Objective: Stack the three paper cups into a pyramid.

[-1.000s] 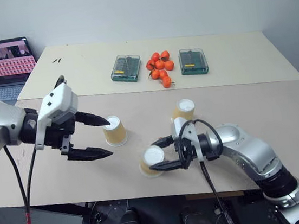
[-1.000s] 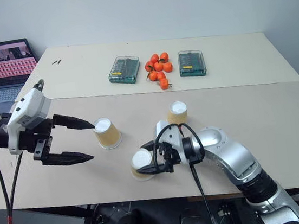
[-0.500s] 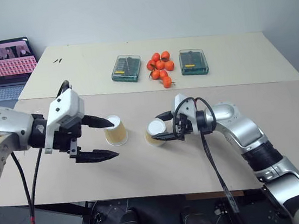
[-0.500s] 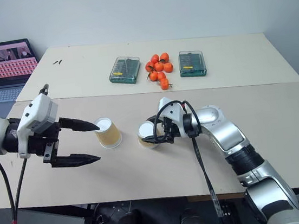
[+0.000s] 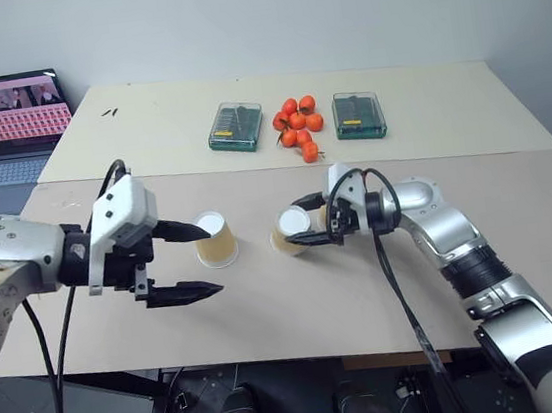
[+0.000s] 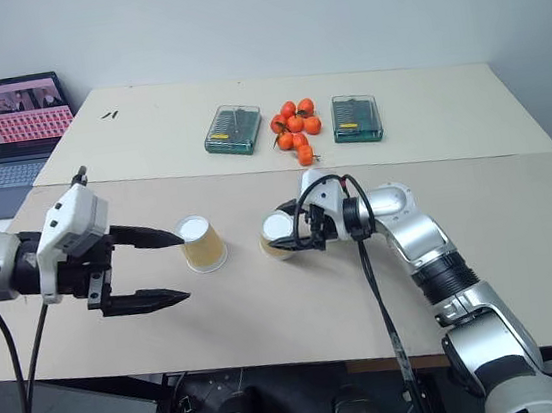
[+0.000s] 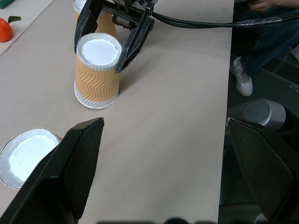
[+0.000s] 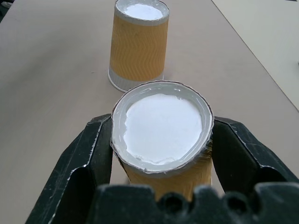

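Two beige tables [image 5: 432, 162] against a plain pale wall [image 5: 262, 12]

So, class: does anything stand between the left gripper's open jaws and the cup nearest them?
Nothing visible does. The left gripper faces the nearest cup across bare table. The second cup, clasped by the right gripper, stands beyond it, not between.

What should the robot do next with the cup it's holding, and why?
Probably move it closer to the other cup, then let go and pull the right hand back. Its cup already stands upside down on the table, beside the other cup, but still too far from it to carry a third.
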You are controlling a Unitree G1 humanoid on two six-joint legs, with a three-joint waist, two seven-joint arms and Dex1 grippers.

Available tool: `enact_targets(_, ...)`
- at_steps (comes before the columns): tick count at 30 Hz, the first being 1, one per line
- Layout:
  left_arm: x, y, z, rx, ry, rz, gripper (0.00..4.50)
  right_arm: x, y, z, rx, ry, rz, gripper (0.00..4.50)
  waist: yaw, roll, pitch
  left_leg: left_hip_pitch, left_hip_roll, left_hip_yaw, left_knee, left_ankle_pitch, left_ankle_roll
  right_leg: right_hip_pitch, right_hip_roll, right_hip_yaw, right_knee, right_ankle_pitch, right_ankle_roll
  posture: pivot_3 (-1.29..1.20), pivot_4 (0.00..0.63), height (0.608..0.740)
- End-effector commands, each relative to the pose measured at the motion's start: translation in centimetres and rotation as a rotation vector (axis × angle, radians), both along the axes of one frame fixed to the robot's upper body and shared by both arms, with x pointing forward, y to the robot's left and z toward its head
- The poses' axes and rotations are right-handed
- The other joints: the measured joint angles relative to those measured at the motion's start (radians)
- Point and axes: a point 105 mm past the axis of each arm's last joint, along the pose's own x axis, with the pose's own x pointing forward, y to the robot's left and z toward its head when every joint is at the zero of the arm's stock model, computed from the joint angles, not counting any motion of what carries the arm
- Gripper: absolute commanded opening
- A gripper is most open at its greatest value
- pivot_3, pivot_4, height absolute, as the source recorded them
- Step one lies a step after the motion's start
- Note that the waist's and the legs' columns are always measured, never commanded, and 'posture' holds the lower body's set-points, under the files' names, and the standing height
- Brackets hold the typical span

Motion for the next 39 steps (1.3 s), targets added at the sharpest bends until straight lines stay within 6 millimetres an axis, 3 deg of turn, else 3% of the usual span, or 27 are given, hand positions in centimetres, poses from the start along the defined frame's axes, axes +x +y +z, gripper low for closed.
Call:
enact_targets(1, -0.3, -0.3, 0.8, -0.012, -0.045, -0.017, 4.5, 1.0, -1.7, -1.5, -0.073, 0.016, -0.084, 4.14, 0.001, 0.0, 0.0, 0.0, 0.0, 0.0, 0.0, 0.0, 0.0, 0.0, 0.0, 0.0, 0.0, 0.0, 0.0, 0.0, 0.15, 0.735)
enact_targets(2, -0.4, -0.4, 0.8, -0.012, -0.045, -0.017, 4.5, 1.0, -1.7, -1.5, -0.073, 0.017, -0.083, 4.49, 0.001, -0.001, 0.0, 0.0, 0.0, 0.0, 0.0, 0.0, 0.0, 0.0, 0.0, 0.0, 0.0, 0.0, 0.0, 0.0, 0.15, 0.735)
enact_targets(7, -0.3, -0.5, 0.8, -0.017, -0.044, -0.017, 4.5, 1.1, -1.8, -0.9, -0.061, 0.003, -0.087, 4.49, 0.001, -0.001, 0.0, 0.0, 0.0, 0.0, 0.0, 0.0, 0.0, 0.0, 0.0, 0.0, -0.001, 0.0, 0.0, 0.0, 0.15, 0.735)
enact_targets(21, 0.0, -0.7, 0.7, -0.033, -0.048, -0.021, 4.5, 0.1, -1.5, 5.4, 0.05, -0.084, -0.071, 4.49, -0.003, -0.001, 0.0, -0.002, 0.0, 0.001, -0.004, 0.0, 0.0, -0.003, 0.0, 0.001, -0.001, 0.0, 0.0, 0.0, 0.15, 0.735)
enact_targets(28, 0.2, -0.9, 0.6, -0.035, -0.05, -0.028, 4.5, -0.6, -1.6, 7.4, 0.074, -0.11, -0.067, 4.49, -0.004, -0.001, 0.0, -0.002, 0.0, 0.001, -0.005, 0.0, 0.0, -0.003, 0.0, 0.001, -0.001, -0.001, -0.001, 0.0, 0.15, 0.735)
enact_targets(33, 0.2, -0.9, 0.7, -0.035, -0.05, -0.032, 4.5, 0.0, -6.0, 9.9, 0.093, -0.161, -0.182, 4.49, 0.005, -0.001, 0.0, -0.003, -0.001, 0.001, -0.005, 0.0, 0.0, -0.003, 0.0, 0.0, -0.002, -0.001, -0.001, 0.0, 0.15, 0.735)
enact_targets(39, 0.4, -1.0, 0.7, -0.042, -0.053, -0.032, 4.5, 0.8, -13.9, 7.3, 0.015, -0.111, -0.411, 4.49, 0.016, -0.001, 0.0, -0.002, -0.001, 0.001, -0.005, 0.0, 0.0, -0.003, -0.001, 0.0, -0.003, -0.001, -0.001, 0.0, 0.15, 0.735)
